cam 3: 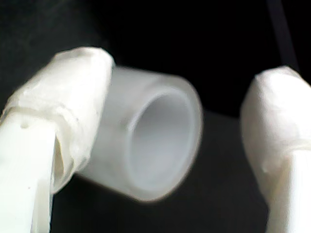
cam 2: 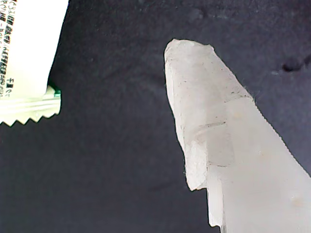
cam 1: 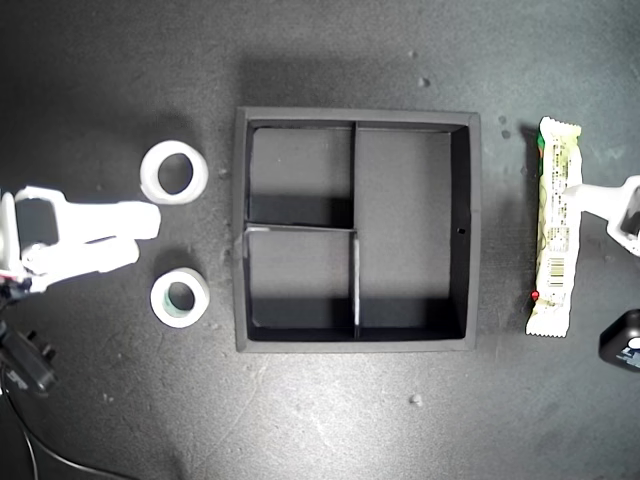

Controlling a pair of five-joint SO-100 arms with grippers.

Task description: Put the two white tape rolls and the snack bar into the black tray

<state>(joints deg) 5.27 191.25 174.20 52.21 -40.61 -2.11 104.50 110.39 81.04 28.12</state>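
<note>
Second wrist view: tape roll (cam 3: pixel 146 141) between open tool (cam 3: pixel 170 121) tips.

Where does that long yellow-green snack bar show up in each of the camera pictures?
Exterior view: the snack bar lies lengthwise near the exterior view's right edge, outside the black tray, with my first gripper at it.
First wrist view: only one crimped end of the wrapper shows.
Second wrist view: not in it.
Shared landmark: the wrapper's zigzag crimped end.
</note>
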